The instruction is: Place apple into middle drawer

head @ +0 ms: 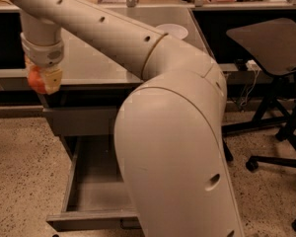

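The red-orange apple [34,81] is held between the yellowish fingers [53,78] of my gripper [43,79], which is shut on it. The gripper hangs at the left front corner of the grey countertop [93,63], with the apple at about the level of the counter's edge. Below, the middle drawer [96,184] stands pulled open, its bare grey floor showing. Its right part is hidden behind my arm [172,142], but most of the front handle shows. The apple is above and to the left of the open drawer.
A shut grey drawer front [81,120] sits just under the countertop. A white bowl [173,31] stands at the back right of the counter. Black office chairs [274,53] stand to the right on the speckled floor [19,172].
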Controlling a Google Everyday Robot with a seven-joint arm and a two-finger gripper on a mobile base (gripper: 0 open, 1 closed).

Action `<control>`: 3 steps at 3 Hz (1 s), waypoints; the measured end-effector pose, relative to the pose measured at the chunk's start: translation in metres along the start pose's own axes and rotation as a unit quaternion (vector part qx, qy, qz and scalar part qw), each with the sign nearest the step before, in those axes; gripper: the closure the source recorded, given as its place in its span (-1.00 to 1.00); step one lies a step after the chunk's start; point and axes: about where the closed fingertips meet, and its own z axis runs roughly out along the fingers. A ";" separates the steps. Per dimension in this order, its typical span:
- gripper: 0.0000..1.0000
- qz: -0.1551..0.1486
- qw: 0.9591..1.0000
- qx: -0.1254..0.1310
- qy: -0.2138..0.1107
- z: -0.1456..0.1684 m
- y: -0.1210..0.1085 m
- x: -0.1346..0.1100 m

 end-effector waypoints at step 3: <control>1.00 -0.009 0.994 -0.022 -0.111 0.057 0.110 -0.020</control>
